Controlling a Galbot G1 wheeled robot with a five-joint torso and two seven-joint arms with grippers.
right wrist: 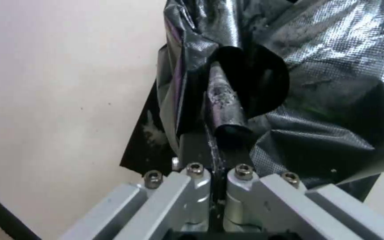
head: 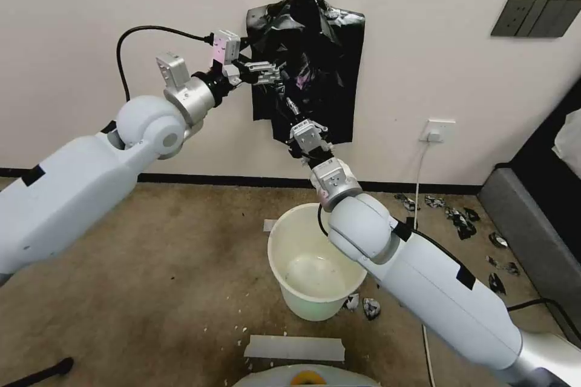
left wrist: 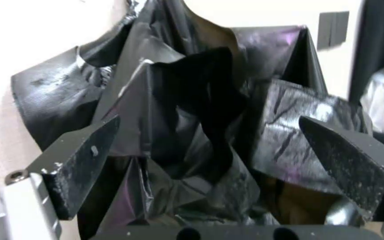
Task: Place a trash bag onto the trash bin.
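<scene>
Both grippers at the hanging trash bag (head: pixel 315 66), above the trash bin (head: pixel 315 266).
Right gripper (head: pixel 301 122) pinches its lower edge; left gripper (head: pixel 266 72) gapes, empty. Thin film may tear if pulled.

Left arm: raised, reaching forward toward the wall; left gripper (head: pixel 270 74) with fingers (left wrist: pixel 78 156) spread wide. Right arm: extended upward and forward, wrist angled up; right gripper (head: pixel 296 112) with fingers pressed together, pinching a fold of the thin glossy black plastic trash bag (right wrist: pixel 227 110).
</scene>
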